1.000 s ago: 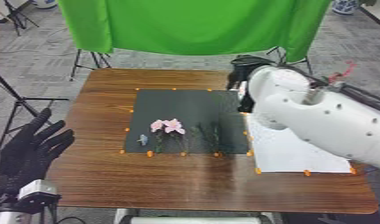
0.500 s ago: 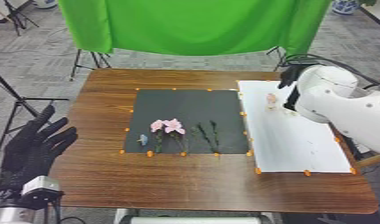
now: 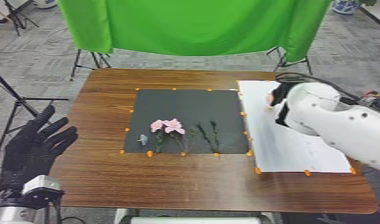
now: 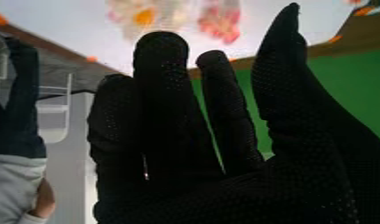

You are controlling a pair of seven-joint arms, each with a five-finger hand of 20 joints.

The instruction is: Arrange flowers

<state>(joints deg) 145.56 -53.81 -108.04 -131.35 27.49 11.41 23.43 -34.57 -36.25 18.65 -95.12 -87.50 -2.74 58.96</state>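
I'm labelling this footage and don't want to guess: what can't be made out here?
- Part of the white sheet: head view, behind the right arm.
- Whether the right hand touches a blossom: head view, the arm and glove cover the spot.
- Orange-centred blossom: right wrist view, cut off by the edge.
- Small bluish piece: head view, too small to identify.

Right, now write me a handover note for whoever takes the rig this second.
Right hand: open, fingers straight, over the far part of the white sheet.
Left hand: open, off the table's left side, holding nothing.
Done: a pale flower with an orange centre and a red-pink flower lie on the white sheet.
Left, it seems: the pink flowers, small blue flower and green stems, all near the close edge of the dark sheet, likely to go across.
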